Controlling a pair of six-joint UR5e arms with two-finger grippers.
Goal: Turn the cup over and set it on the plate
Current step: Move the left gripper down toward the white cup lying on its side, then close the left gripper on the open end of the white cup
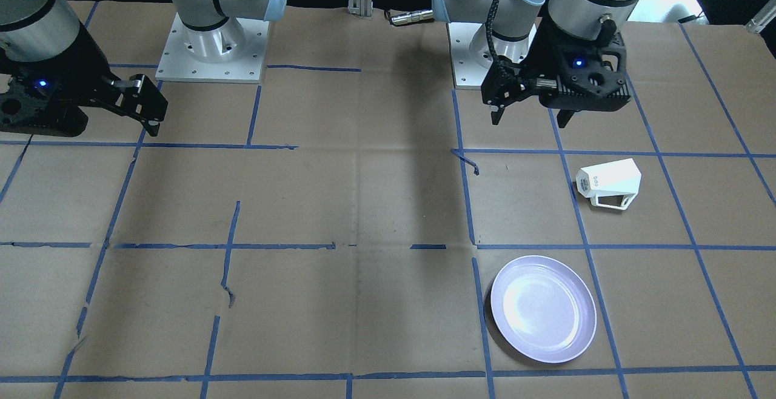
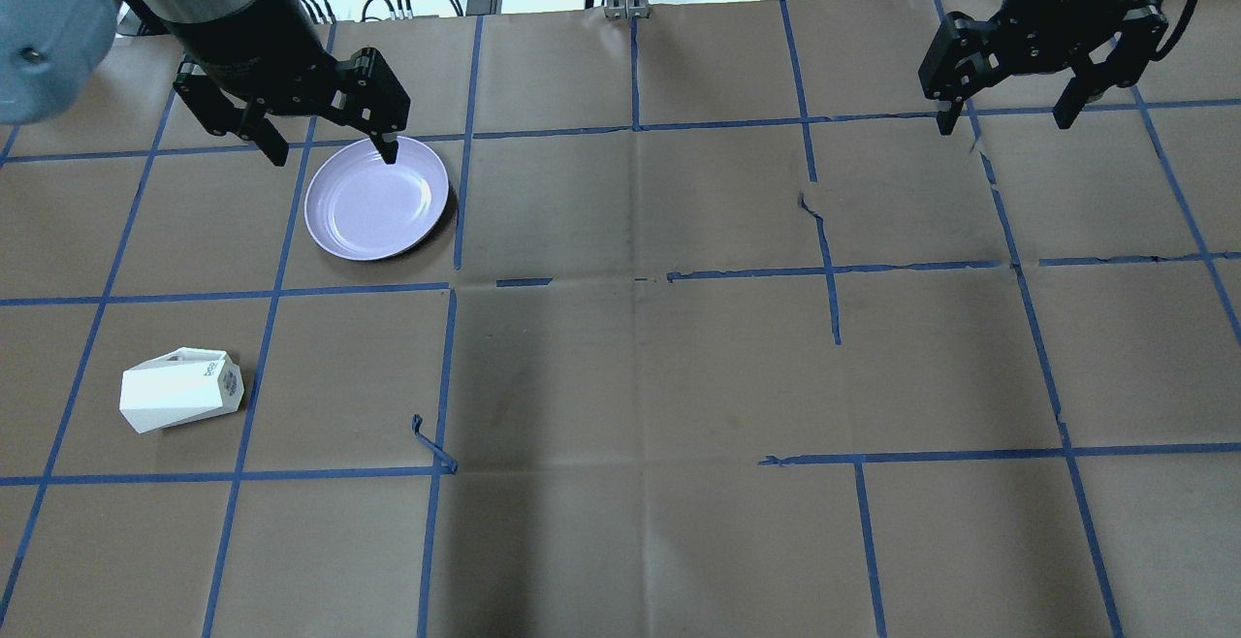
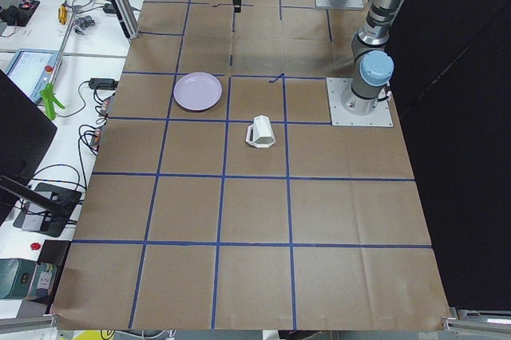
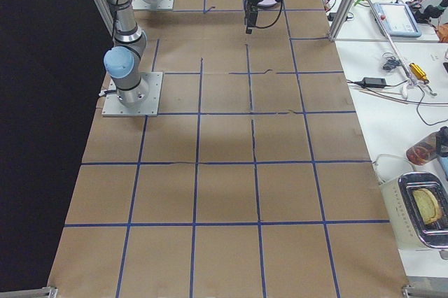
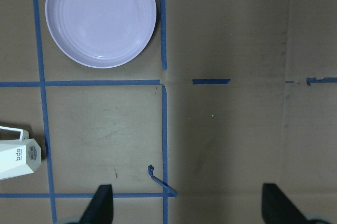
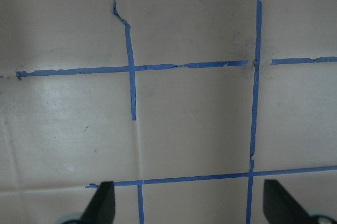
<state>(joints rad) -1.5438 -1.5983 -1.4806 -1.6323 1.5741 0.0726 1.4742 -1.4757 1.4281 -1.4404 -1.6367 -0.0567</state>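
The white faceted cup (image 2: 179, 391) lies on its side on the brown paper, on my left near my base; it also shows in the front view (image 1: 609, 182) and at the left edge of the left wrist view (image 5: 16, 158). The empty lavender plate (image 2: 376, 197) (image 1: 542, 308) (image 5: 100, 16) sits farther out, apart from the cup. My left gripper (image 2: 333, 155) is open and empty, held high, in the overhead view over the plate's far edge (image 1: 530, 117). My right gripper (image 2: 1003, 122) is open and empty, high over bare paper at the far right.
Blue tape lines grid the brown paper. A loose curl of tape (image 2: 433, 444) lies right of the cup. The arm base plates (image 1: 212, 47) stand at the robot side. Desks with cables and tools (image 3: 56, 77) line the far long edge.
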